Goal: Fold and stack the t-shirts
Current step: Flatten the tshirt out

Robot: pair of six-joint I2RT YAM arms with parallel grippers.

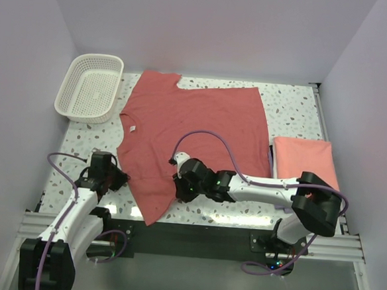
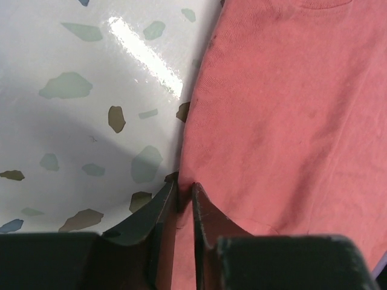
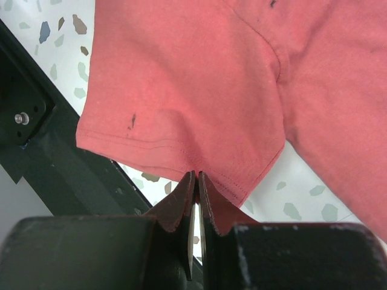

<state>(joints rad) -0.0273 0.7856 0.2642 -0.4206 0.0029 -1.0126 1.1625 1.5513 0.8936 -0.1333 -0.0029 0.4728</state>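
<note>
My left claw [image 2: 184, 188] had its fingers drawn almost together, with the left edge of the red shirt [image 1: 202, 122] caught in the thin gap between them, right down at the table [image 2: 72, 121]. My right claw [image 3: 197, 175] was pinched fully closed on the same shirt, gripping the stitched hem of what looked like its near sleeve. The cloth rose slightly into a small ridge just past the fingertips. Around both claws the red shirt lay spread open and mostly flat across the middle of the speckled top. Its collar pointed to my left, its bottom hem lay to my right, and the near sleeve ran down toward the dark rail [image 3: 54, 151] at the table's front edge. The two claws held it at that near-left part, the left one on the outer edge and the right one farther in. To the right of the red shirt, just beside its hem, a pink shirt [image 1: 305, 163] lay folded into a neat rectangle. At the far left corner stood a white basket [image 1: 69, 86], near the red shirt's far sleeve but apart from it.
</note>
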